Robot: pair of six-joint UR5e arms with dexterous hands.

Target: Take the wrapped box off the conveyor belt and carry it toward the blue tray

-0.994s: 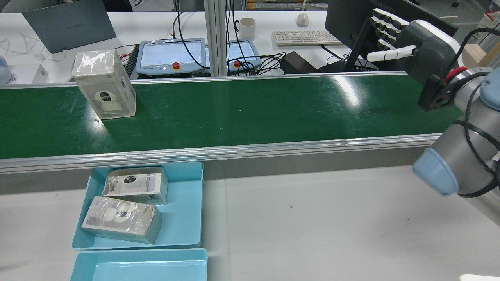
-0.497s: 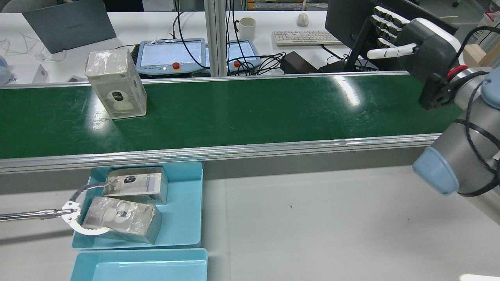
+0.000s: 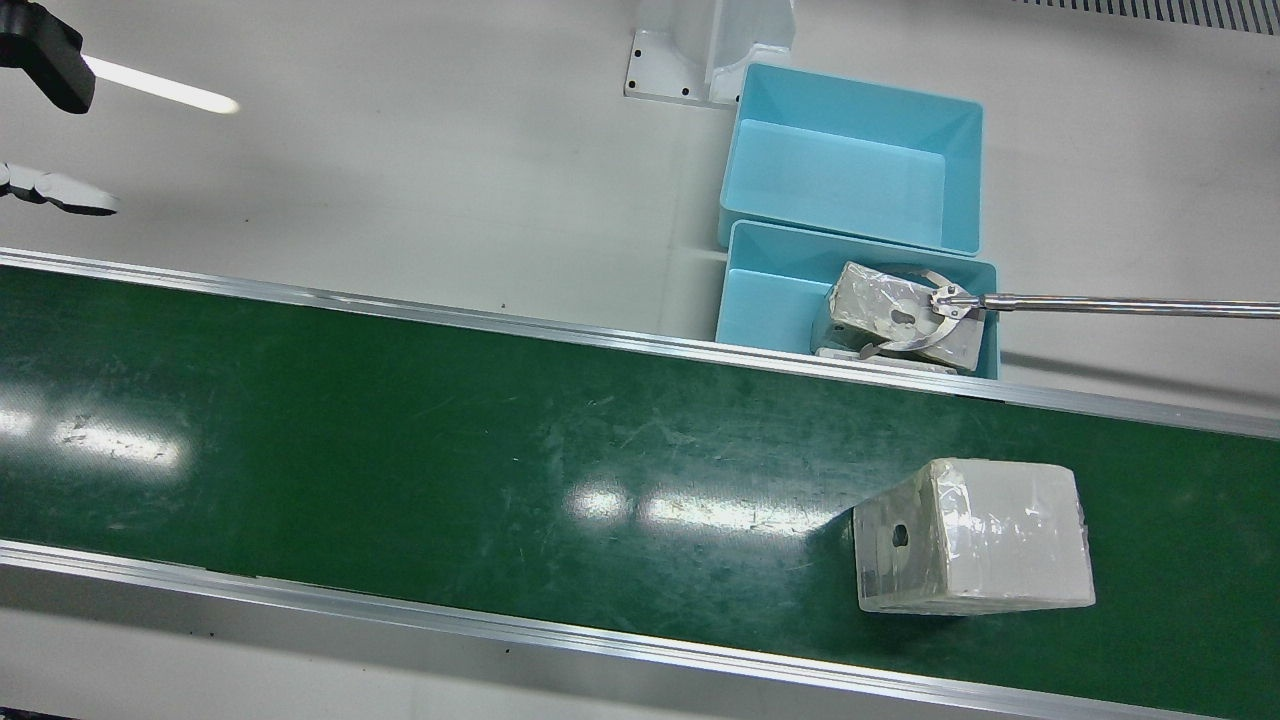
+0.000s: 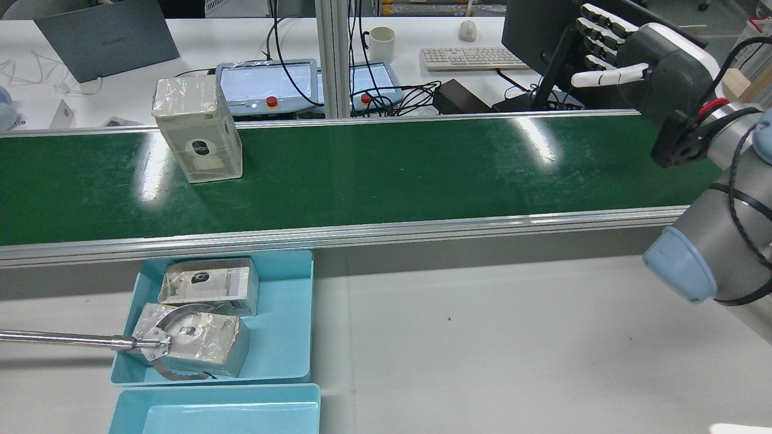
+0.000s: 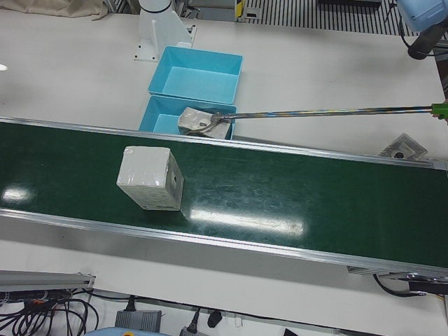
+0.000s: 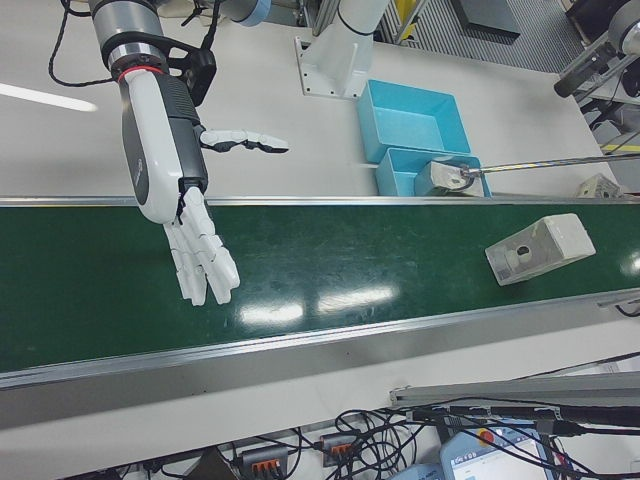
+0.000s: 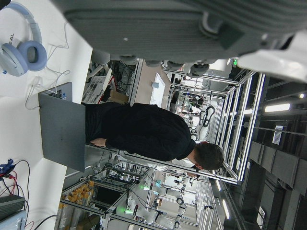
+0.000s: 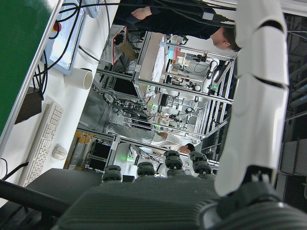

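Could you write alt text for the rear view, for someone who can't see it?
A wrapped box stands on a green conveyor belt, far from the robot's open right hand. A metal reaching tool grips another box in a blue tray.

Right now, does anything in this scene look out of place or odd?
Yes. A long metal reacher tool comes in from outside the station and its claw clasps a wrapped box lying in the blue tray. That tool is not part of the robot. The right hand hangs open over the belt.
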